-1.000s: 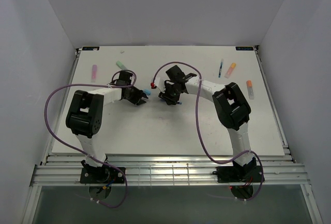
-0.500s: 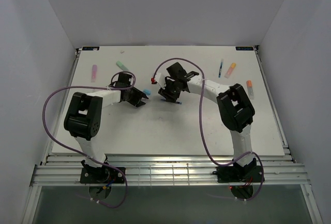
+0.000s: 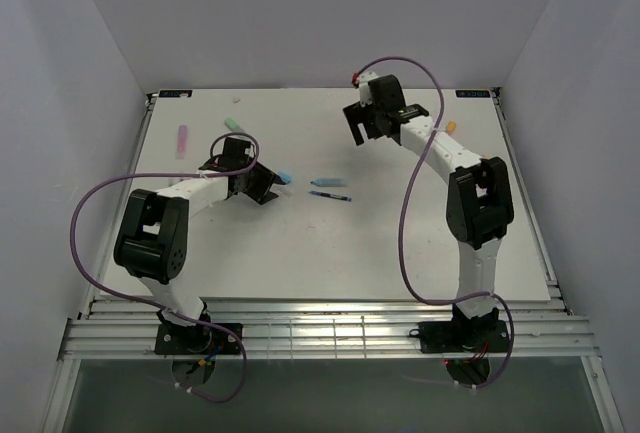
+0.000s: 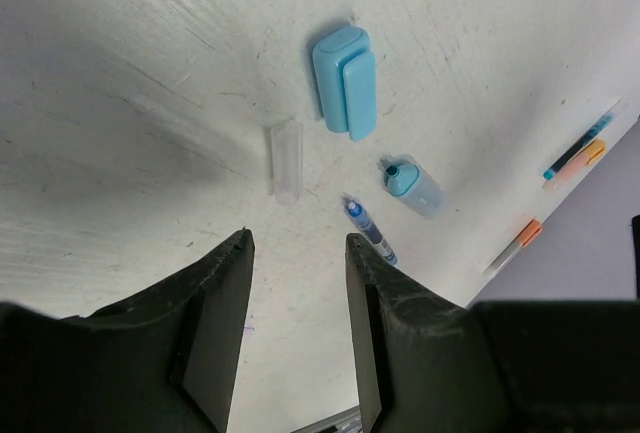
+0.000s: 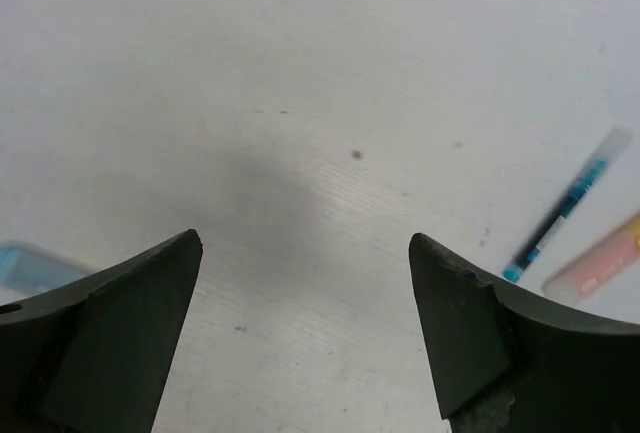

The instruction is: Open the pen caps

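The risk I saw was with the small loose parts. The light blue cap and the clear cap lay free on the table, just ahead of the left gripper. A low sweep of this gripper could knock them or roll them away. The light blue pen and the dark blue pen lay near with bare tips, so a push could mark the table. The left jaws stood partly apart with nothing between them. The right gripper hung wide apart and empty. A thin blue pen and an orange pen, seemingly capped, lay off to its side, not between its jaws.
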### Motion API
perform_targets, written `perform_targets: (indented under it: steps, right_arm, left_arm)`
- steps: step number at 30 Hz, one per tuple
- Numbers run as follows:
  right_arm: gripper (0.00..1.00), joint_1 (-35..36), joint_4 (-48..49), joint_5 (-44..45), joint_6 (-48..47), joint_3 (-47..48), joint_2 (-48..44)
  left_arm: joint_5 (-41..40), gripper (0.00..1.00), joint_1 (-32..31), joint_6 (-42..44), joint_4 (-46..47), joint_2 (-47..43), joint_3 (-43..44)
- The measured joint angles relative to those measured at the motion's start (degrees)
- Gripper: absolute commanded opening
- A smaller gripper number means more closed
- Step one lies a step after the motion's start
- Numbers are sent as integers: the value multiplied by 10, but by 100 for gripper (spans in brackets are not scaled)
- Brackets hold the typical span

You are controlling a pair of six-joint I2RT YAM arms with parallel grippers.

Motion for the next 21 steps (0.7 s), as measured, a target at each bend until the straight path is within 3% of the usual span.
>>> perform_targets:
  steps: [10, 16, 18, 19, 20, 21]
  right_arm:
    - [90, -136, -31, 69, 113, 77, 36]
    - [90, -184, -34, 46, 135, 87, 58]
    - [98, -196, -35, 45, 138, 89, 74]
    - [96, -201, -35, 44, 139, 90, 83]
    - [86, -205, -37, 45, 139, 93, 94]
    - [84, -208, -39, 44, 140, 100, 106]
  left_arm:
    - [3, 52, 0, 14, -2, 10, 31]
    - [11, 52, 0, 18, 0, 40, 58]
    - [14, 52, 0, 20, -1, 52, 66]
    - [16, 52, 0, 21, -1, 56, 68]
    - [16, 52, 0, 23, -2, 59, 71]
    - [17, 52, 0, 24, -4, 61, 74]
